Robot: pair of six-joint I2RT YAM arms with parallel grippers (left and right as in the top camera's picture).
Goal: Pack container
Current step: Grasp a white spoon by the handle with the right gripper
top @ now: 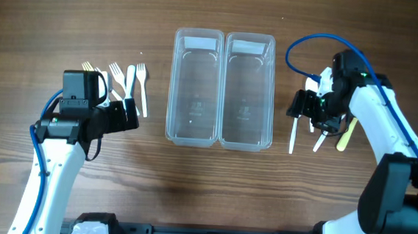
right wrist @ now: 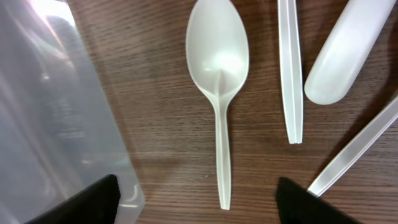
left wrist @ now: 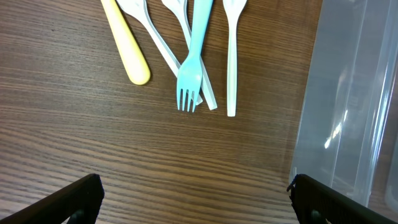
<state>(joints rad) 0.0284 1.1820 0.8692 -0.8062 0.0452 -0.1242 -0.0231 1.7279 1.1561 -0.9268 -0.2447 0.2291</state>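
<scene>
Two clear plastic containers stand side by side, the left one point(top: 195, 86) and the right one point(top: 248, 90), both empty. Several plastic forks point(top: 128, 82) lie left of them; the left wrist view shows a light blue fork point(left wrist: 191, 62), white forks point(left wrist: 231, 59) and a yellow handle point(left wrist: 127, 45). My left gripper point(left wrist: 196, 202) is open, just below the forks. A white spoon point(right wrist: 219, 81) and other white utensils point(top: 318, 136) lie right of the containers. My right gripper point(right wrist: 199, 202) is open over the spoon's handle.
The left container's wall point(left wrist: 348, 106) fills the right side of the left wrist view. The right container's corner point(right wrist: 62, 124) is close to my right gripper's left finger. A cream handle point(top: 346, 134) lies at the far right.
</scene>
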